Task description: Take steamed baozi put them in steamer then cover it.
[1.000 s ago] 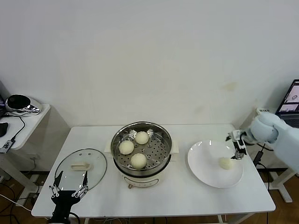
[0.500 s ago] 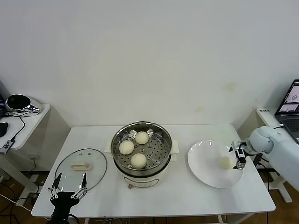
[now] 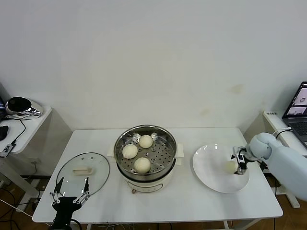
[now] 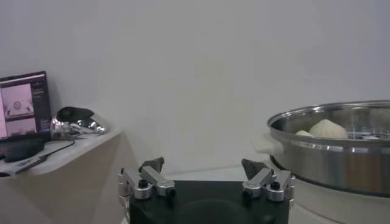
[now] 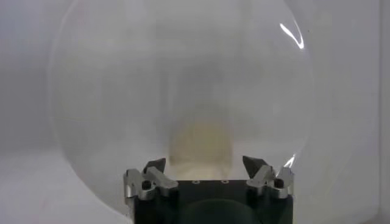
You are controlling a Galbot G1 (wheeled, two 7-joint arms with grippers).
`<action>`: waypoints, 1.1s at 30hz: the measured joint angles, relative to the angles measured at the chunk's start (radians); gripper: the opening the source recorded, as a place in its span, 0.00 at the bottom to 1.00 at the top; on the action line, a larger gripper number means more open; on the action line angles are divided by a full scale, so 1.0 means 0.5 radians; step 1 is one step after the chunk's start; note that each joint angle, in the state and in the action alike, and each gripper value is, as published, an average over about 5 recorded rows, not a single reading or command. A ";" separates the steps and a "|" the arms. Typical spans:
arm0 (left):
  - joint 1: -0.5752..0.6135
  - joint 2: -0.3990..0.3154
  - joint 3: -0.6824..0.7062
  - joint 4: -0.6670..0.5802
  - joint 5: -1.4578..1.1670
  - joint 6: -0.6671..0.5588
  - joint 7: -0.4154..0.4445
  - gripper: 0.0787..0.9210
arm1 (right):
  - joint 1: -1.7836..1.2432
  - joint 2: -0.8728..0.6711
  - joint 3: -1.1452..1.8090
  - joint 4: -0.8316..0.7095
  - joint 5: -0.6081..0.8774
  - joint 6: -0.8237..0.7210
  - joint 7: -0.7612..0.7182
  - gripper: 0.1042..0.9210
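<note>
Last baozi up for grabs on the plate, right of frame.

Right hand (image 3: 237,164) straddles the fourth baozi (image 3: 230,166) on the white plate (image 3: 211,176), fingers apart, not clamped yet. Next: close, lift, carry it to the steamer (image 3: 145,152) at centre, three buns (image 3: 142,164) inside. Left hand (image 3: 70,198) waits wide open, empty, by the cover (image 3: 82,171).

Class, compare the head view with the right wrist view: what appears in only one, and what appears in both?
Head view only: the steamer holding three buns, the glass lid lying on the table, and the left tool, open at the near edge. Right wrist view only: nothing further that I can make out. Both: the white plate, the last bun and the right tool around it.
</note>
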 measured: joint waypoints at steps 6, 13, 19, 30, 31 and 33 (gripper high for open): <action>-0.008 0.003 -0.006 0.000 -0.005 0.000 0.000 0.88 | 0.021 0.028 -0.005 -0.029 -0.008 0.001 -0.019 0.66; -0.014 0.000 -0.008 -0.005 -0.007 0.002 0.000 0.88 | 0.085 0.008 -0.056 -0.003 0.025 -0.017 -0.053 0.60; -0.019 0.004 -0.009 -0.006 -0.011 0.002 0.000 0.88 | 0.269 -0.068 -0.214 0.102 0.143 -0.069 -0.073 0.59; -0.043 0.007 0.012 0.002 -0.012 0.002 -0.001 0.88 | 1.022 -0.130 -0.815 0.469 0.611 -0.262 -0.032 0.59; -0.044 0.010 0.012 0.003 -0.012 0.002 -0.002 0.88 | 1.105 -0.121 -0.881 0.504 0.662 -0.284 -0.022 0.59; -0.047 0.015 0.012 0.006 -0.013 0.002 -0.002 0.88 | 1.264 -0.093 -1.009 0.567 0.769 -0.333 0.002 0.59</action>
